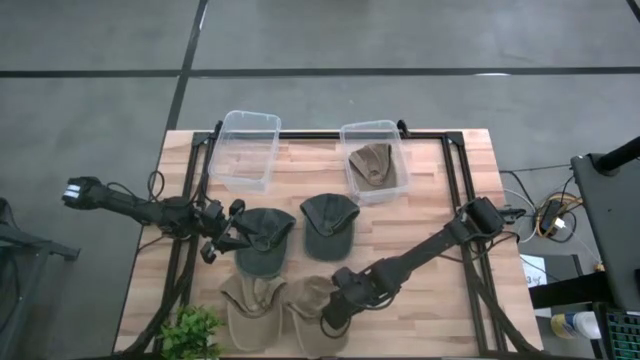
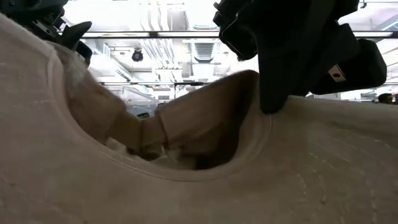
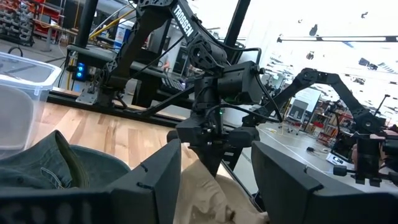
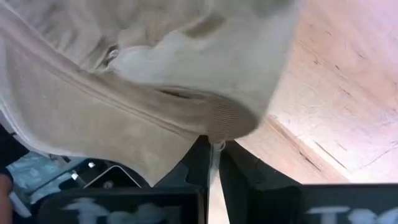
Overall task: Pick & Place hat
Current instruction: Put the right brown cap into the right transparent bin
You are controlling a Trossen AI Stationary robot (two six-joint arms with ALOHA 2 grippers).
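Observation:
Two tan hats lie at the table's near edge, the left one (image 1: pixel 250 308) and the right one (image 1: pixel 312 305). My right gripper (image 1: pixel 335 312) is shut on the right tan hat, which fills the low view (image 2: pixel 186 186). Two dark green hats (image 1: pixel 264 240) (image 1: pixel 328 225) lie in the middle of the table. My left gripper (image 1: pixel 222 240) is open just left of the left green hat (image 3: pixel 50 168) and holds nothing. Another tan hat (image 1: pixel 372 163) lies in the far right clear bin (image 1: pixel 398 180). My right gripper pinches the rim of the right tan hat (image 4: pixel 219 127) between its two shut fingers. The fingers come slanting down from the table's right side (image 2: pixel 273 87). The cloth meets only the tips of the fingers. Whether the hat is clear of the table I cannot tell.
An empty clear bin (image 1: pixel 245 150) stands at the far left next to the bin with the hat. A small green plant (image 1: pixel 190 330) stands at the near left corner. Bare wood (image 1: pixel 430 300) shows at the near right.

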